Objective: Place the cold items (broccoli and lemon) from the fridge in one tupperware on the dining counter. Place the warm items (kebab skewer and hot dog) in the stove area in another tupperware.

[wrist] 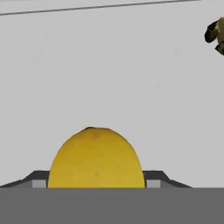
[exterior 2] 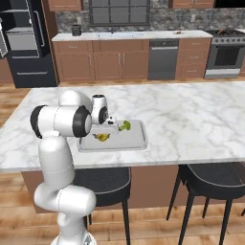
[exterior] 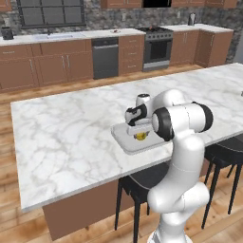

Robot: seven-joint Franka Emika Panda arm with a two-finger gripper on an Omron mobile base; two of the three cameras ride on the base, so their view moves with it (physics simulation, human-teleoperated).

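Yellow round lemon (wrist: 96, 157) sits clasped between the fingers (wrist: 96, 179), low over the shallow grey tupperware tray (exterior 2: 136, 139) (green broccoli (exterior 2: 125, 126) off beside them).

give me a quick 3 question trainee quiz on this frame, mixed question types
1. True or false: the broccoli already lies in the tupperware on the dining counter.
2. What sits between the fingertips of the gripper in the hand view? A) hot dog B) lemon C) kebab skewer
3. Fill in: beyond the counter, the dark dishwasher stands to the ____ of the stove in the left base view.

Key: 1 true; 2 B; 3 left
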